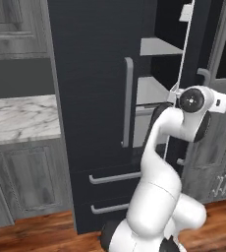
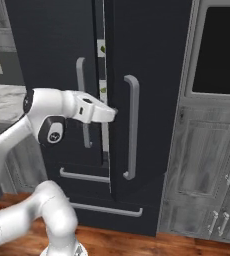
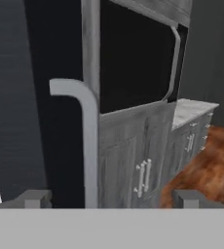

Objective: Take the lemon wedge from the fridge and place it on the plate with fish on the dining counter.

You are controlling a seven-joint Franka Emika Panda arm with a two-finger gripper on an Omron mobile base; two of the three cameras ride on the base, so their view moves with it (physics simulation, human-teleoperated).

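From the left base view, the fridge (image 1: 100, 98) has its right door swung part-way out, baring pale shelves (image 1: 156, 47) inside, while the arm's wrist reaches toward the door's edge; no lemon wedge can be made out on those shelves from here. In the right base view the hand (image 2: 112, 114) sits at the edge of the right door, beside its grey bar handle (image 2: 132, 127), and small yellow-green specks in the narrow gap between the doors cannot be told as the wedge. The hand view shows the two fingertips (image 3: 34, 198) spread wide with nothing between them, the handle (image 3: 87, 141) just ahead. The step in hand looks like opening the fridge; next, the door wants swinging wider before reaching for the shelves.
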